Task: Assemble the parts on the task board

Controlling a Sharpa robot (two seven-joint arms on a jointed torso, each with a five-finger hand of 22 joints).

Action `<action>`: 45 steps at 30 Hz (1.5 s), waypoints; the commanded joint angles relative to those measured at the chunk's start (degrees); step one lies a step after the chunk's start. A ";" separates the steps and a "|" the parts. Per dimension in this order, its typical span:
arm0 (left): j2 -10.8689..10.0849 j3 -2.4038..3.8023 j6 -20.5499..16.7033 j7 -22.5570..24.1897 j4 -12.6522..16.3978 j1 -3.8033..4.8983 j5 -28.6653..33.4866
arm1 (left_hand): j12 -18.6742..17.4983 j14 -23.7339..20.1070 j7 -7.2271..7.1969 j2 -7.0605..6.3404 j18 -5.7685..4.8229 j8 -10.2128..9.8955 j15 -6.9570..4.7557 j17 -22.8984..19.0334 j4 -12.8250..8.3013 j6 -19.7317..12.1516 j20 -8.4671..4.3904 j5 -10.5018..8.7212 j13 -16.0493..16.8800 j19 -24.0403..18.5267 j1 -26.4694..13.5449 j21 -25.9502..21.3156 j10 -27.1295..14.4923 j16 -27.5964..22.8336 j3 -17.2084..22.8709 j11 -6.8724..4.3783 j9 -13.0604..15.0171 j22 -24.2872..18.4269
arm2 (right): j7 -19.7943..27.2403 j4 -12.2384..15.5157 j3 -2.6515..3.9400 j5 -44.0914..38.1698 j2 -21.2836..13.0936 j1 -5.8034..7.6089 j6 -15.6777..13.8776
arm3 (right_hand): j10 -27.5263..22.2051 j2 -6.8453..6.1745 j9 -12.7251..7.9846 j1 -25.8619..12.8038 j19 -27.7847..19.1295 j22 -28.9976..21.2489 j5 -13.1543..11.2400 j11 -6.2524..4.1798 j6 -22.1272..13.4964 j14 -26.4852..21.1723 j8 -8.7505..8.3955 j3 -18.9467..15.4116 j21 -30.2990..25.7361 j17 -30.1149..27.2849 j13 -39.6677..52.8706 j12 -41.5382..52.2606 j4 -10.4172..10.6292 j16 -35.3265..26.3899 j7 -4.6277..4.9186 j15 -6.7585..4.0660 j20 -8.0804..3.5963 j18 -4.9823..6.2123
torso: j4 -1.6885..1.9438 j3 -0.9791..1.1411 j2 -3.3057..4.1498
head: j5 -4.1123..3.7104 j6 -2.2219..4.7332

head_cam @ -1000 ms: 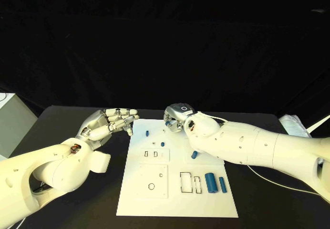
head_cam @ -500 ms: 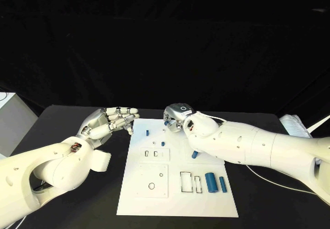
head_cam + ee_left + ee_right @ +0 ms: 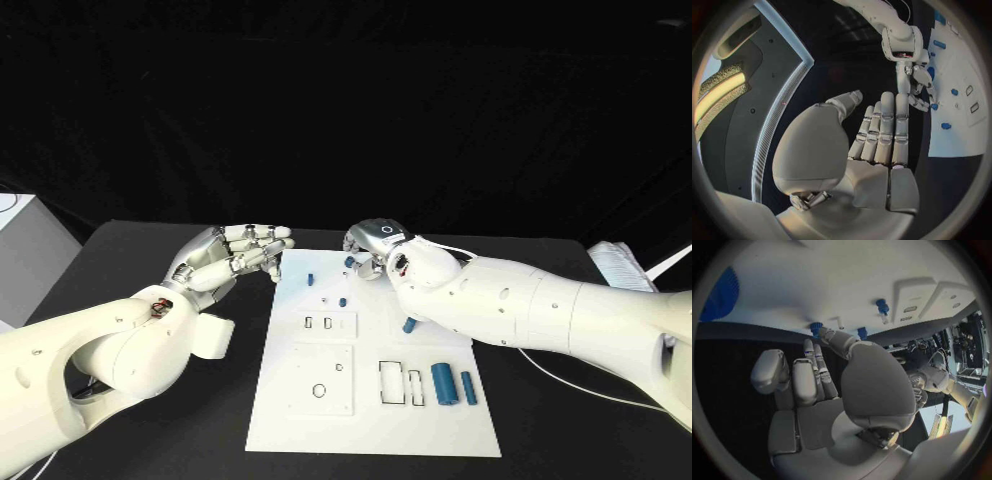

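The white task board (image 3: 375,420) lies in the middle of the black table. My right hand (image 3: 378,244) hovers over the board's far edge, and its thumb and a fingertip (image 3: 811,347) are opening around a small blue part (image 3: 351,262) (image 3: 816,327) standing on the board. My left hand (image 3: 235,252) (image 3: 879,135) floats at the board's far left corner, fingers stretched out side by side with nothing in them. Other small blue parts sit at the far left (image 3: 309,280), at mid board (image 3: 343,300) and beside my right forearm (image 3: 408,324).
A thick blue cylinder (image 3: 443,383) and a thinner one (image 3: 467,387) lie at the board's near right, beside rectangular cut-outs (image 3: 392,381). A square recess with a round hole (image 3: 320,378) and two slots (image 3: 317,322) lie left of them. A white box (image 3: 22,255) stands at the table's left edge.
Both hands have stayed almost where they were; my right hand has shifted only very slightly over the board's far edge.
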 commanded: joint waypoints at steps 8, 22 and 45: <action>-0.10 0.04 1.06 0.18 -0.02 0.15 -0.20 | -0.20 -0.52 0.21 0.16 0.77 0.11 0.01 0.06 0.11 0.06 0.12 -0.34 0.08 -0.43 -0.41 0.28 0.26 0.29 0.36 0.12 0.10 0.10 | 0.66 3.44 0.04 0.61 -3.54 0.06 -1.28 | -3.23 -0.28 -0.12 0.81 -1.61 -4.10 0.40 0.18 -1.31 -0.38 -1.00 -3.36 -3.74 -2.30 -0.40 0.26 0.27 -1.36 -0.42 0.57 0.16 1.24 | -0.19 0.11 -0.05 | -0.10 0.14; -0.13 0.03 0.88 0.07 -0.97 0.15 -0.21 | -0.20 -0.57 0.21 0.22 0.77 0.12 0.02 0.07 0.11 0.07 0.13 -0.37 0.08 -0.51 -0.44 0.40 0.26 0.37 0.43 0.12 0.11 0.17 | -1.43 16.59 1.44 10.90 -18.72 1.87 0.14 | 13.20 -2.44 0.47 -2.20 4.23 8.20 -1.24 -2.94 0.56 2.15 -0.60 -7.87 5.22 7.00 4.08 7.37 4.92 4.79 -1.71 -1.86 -1.92 -1.13 | -1.59 0.95 -0.35 | -0.09 0.77; 0.50 0.02 1.10 -0.46 -2.05 0.13 -0.69 | -0.20 -0.59 0.20 0.21 0.78 0.12 0.01 0.07 0.10 0.08 0.13 -0.37 0.08 -0.54 -0.44 0.45 0.27 0.40 0.46 0.12 0.12 0.19 | -2.05 11.39 1.51 24.14 -19.04 1.71 8.69 | 27.26 1.42 1.84 6.15 10.18 25.22 4.70 -1.69 -3.44 5.79 3.03 -29.05 17.86 28.98 85.15 85.72 14.17 14.87 -0.30 -0.37 -0.60 -4.47 | -1.50 1.20 -0.28 | -0.03 0.32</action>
